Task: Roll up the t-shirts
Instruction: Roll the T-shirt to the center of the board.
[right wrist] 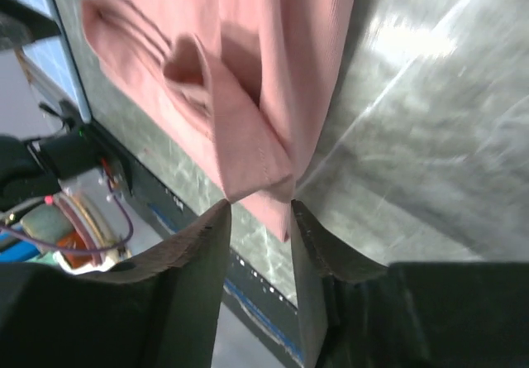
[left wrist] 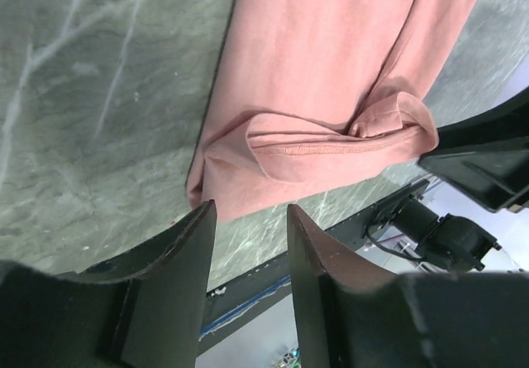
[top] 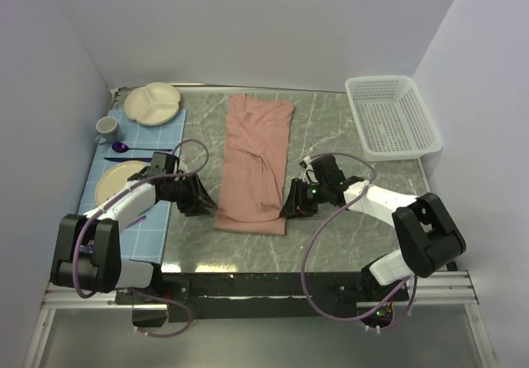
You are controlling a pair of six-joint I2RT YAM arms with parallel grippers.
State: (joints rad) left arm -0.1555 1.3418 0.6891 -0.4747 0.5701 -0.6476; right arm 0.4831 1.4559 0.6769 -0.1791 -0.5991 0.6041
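Observation:
The t-shirt (top: 256, 161) is dusty pink and lies folded into a long narrow strip, running from the back of the marble table toward its front edge. At its near end a short hemmed flap (left wrist: 331, 140) is turned over onto the strip. My left gripper (top: 207, 203) is low at the near left corner. It is open with nothing between its fingers, and the t-shirt (left wrist: 331, 70) corner sits just beyond the left gripper (left wrist: 250, 211). My right gripper (top: 291, 207) is at the near right corner, open. A corner of the t-shirt (right wrist: 240, 70) hangs at the right gripper's (right wrist: 260, 207) tips, unpinched.
A white mesh basket (top: 393, 116) stands at the back right. On the blue tiled mat (top: 157, 219) at left are a cream divided plate (top: 153, 103), a mug (top: 107, 126), a purple spoon (top: 124, 148) and a yellow plate (top: 116, 182). The table's front edge lies in front of both grippers.

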